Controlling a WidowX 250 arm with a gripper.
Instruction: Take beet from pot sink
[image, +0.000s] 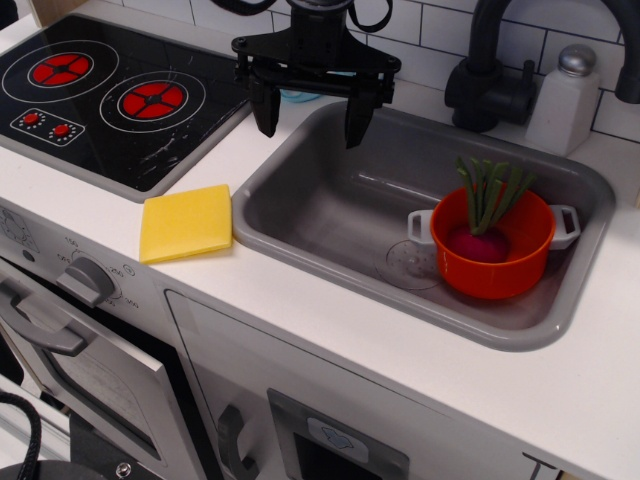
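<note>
Beet (478, 241) in pot (494, 270), well apart from end effector (311, 120).

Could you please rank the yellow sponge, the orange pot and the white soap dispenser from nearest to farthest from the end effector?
From the open black end effector:
1. Square yellow sponge, on the counter left of the sink.
2. Round orange pot, in the sink's right end.
3. White soap dispenser, on the back ledge, far right.

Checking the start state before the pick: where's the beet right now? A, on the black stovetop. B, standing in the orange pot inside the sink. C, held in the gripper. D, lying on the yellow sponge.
B: the beet sits in the orange pot in the sink, while the gripper hangs open and empty above the sink's far left edge.
</note>
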